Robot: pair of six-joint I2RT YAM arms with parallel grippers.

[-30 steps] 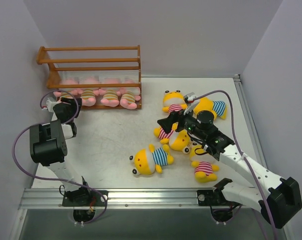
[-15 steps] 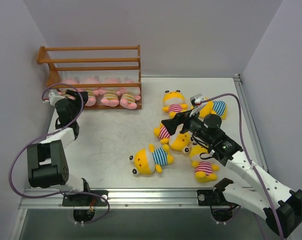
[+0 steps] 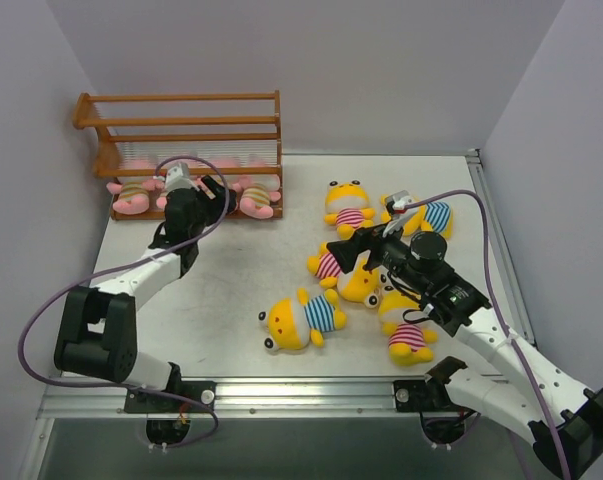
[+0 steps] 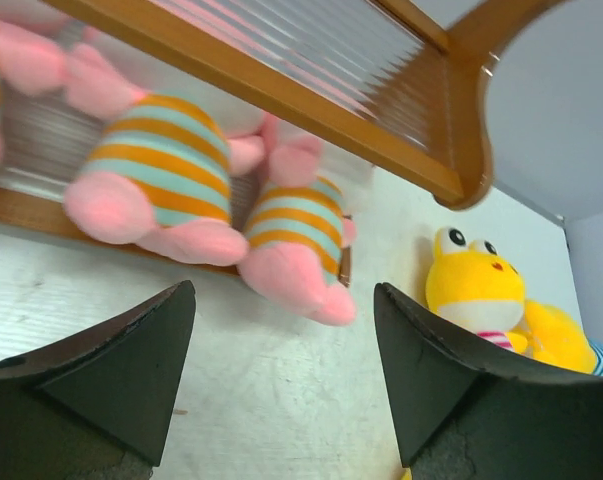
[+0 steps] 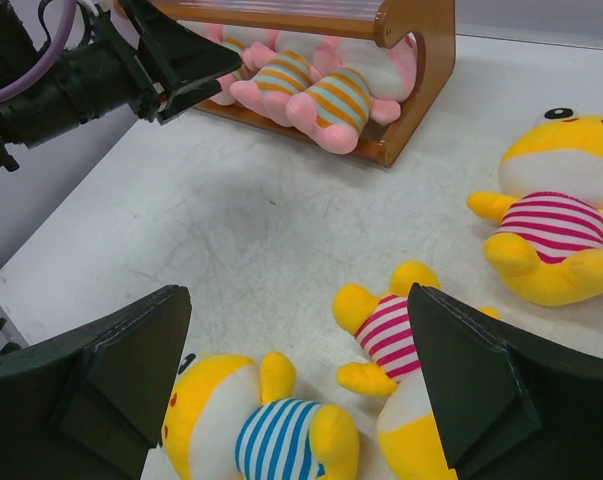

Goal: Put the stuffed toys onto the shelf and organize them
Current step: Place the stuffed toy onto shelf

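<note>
The left arm (image 3: 131, 283) rises from its near-left base and stretches forward and to the right, the forearm low. The left end effector (image 3: 209, 192) points toward the far side, its dark fingers (image 4: 111, 390) spread wide and holding nothing. The right arm (image 3: 501, 340) runs diagonally from its near-right base toward the middle. The right end effector (image 3: 338, 253) faces left, its jaws also wide apart and empty.
</note>
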